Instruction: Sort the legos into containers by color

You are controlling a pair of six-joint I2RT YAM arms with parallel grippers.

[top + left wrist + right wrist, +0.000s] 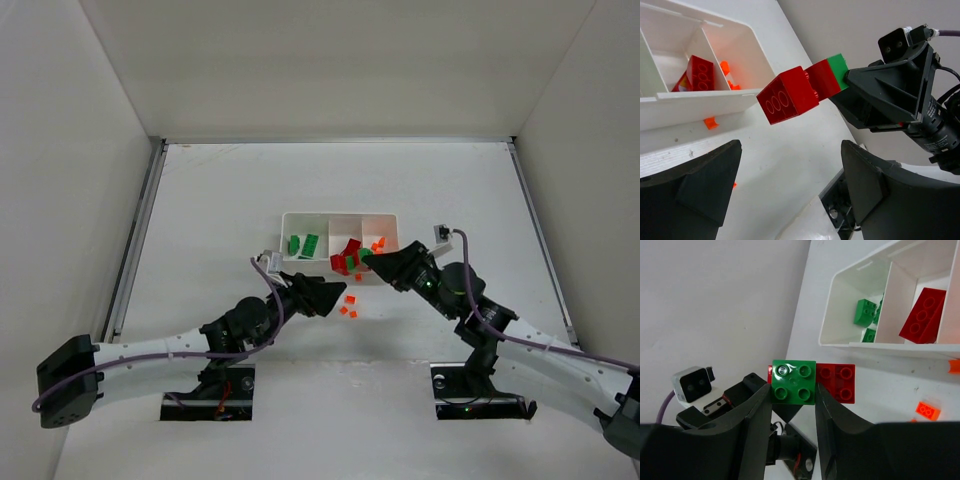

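The right gripper (792, 401) clamps a green brick (793, 381) joined to red bricks (838, 383), just near of the middle compartment of the white tray (340, 214). The left gripper (335, 297) sits spread wide, empty, beside loose orange pieces (350, 300).

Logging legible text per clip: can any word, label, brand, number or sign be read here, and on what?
None can be read.
Studs of the green brick in the right gripper: any embossing is too blurred to read.
The red brick joined to it and the white tray: no print visible.
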